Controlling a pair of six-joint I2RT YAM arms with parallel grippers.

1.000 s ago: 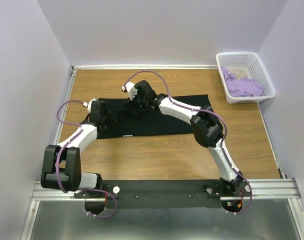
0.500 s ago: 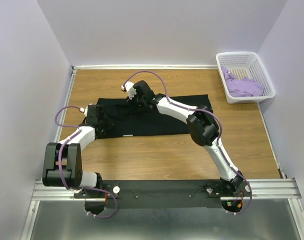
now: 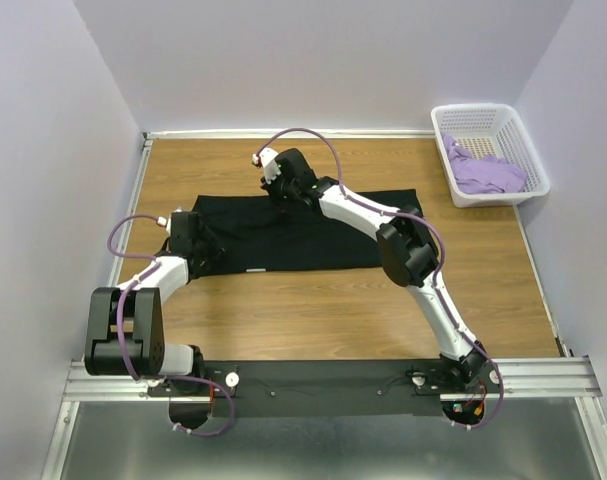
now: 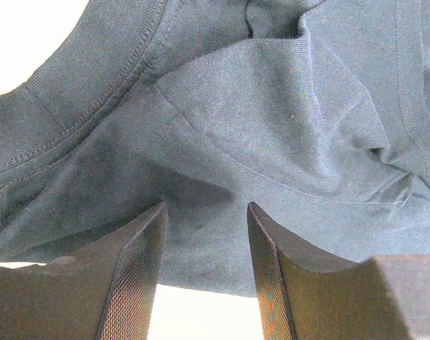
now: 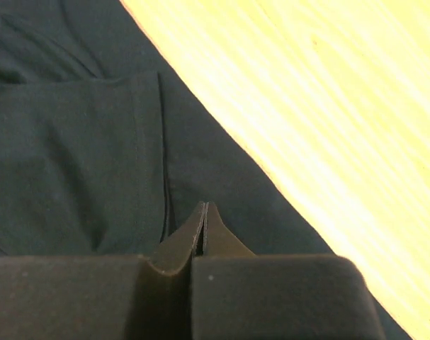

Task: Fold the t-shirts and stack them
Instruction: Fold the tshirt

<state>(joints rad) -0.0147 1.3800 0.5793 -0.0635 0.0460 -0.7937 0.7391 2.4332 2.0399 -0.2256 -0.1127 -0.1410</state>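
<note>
A black t-shirt (image 3: 313,235) lies spread flat across the middle of the wooden table. My left gripper (image 3: 205,258) hovers at its left end, open; in the left wrist view the fingers (image 4: 140,269) frame the wrinkled black t-shirt (image 4: 271,127) near its hem, with nothing gripped by the left gripper (image 4: 206,210). My right gripper (image 3: 285,192) sits over the shirt's far edge. Its jaws are shut tip to tip above the black t-shirt (image 5: 73,142) in the right wrist view, the right gripper (image 5: 204,206) showing no cloth pinched between them. A lavender t-shirt (image 3: 488,172) lies crumpled in the basket.
A white lattice basket (image 3: 473,108) stands at the far right corner of the table. Purple walls close in the table on the left, back and right. Bare wood (image 3: 333,310) stretches between the shirt and the arm bases.
The right gripper has closed from open and moved toward the shirt's far edge. The left gripper shifted slightly left and stayed open.
</note>
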